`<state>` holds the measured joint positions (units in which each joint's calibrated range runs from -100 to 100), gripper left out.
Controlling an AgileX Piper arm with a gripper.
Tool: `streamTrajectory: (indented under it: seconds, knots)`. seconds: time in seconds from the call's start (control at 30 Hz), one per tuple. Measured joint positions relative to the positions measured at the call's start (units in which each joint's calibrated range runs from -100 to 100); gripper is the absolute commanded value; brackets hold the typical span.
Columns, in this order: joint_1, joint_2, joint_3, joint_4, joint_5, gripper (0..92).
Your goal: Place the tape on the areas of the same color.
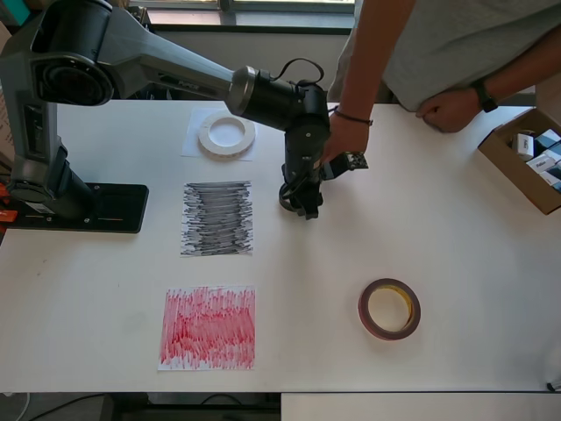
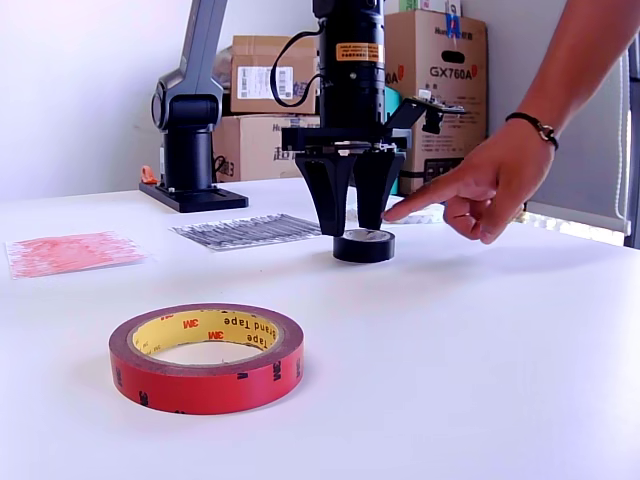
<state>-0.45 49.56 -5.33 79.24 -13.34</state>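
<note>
My gripper [image 1: 304,200] [image 2: 352,228] points straight down at the small black tape roll [image 2: 364,246], which rests on the white table [image 1: 421,228] to the right of the black scribbled patch [image 1: 217,217] in the overhead view. The jaws stand a narrow gap apart, one finger outside the roll's left wall and one at its hole, and are not closed on that wall. The reddish-brown roll [image 1: 389,309] [image 2: 207,357] lies flat at the front right. The whitish roll [image 1: 226,136] lies on a white sheet at the back. The red scribbled patch [image 1: 209,327] [image 2: 72,250] is bare.
A person's hand [image 1: 346,139] [image 2: 480,190] points at the black roll from beside my gripper. The arm's black base plate [image 1: 96,208] is at the overhead view's left. An open cardboard box [image 1: 526,162] sits at the right edge.
</note>
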Motion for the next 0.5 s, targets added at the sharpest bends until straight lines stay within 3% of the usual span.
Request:
streamTrajectory:
  seconds: [0.5]
  knots:
    - [0.00, 1.30, 0.00, 0.22, -1.67, 59.5]
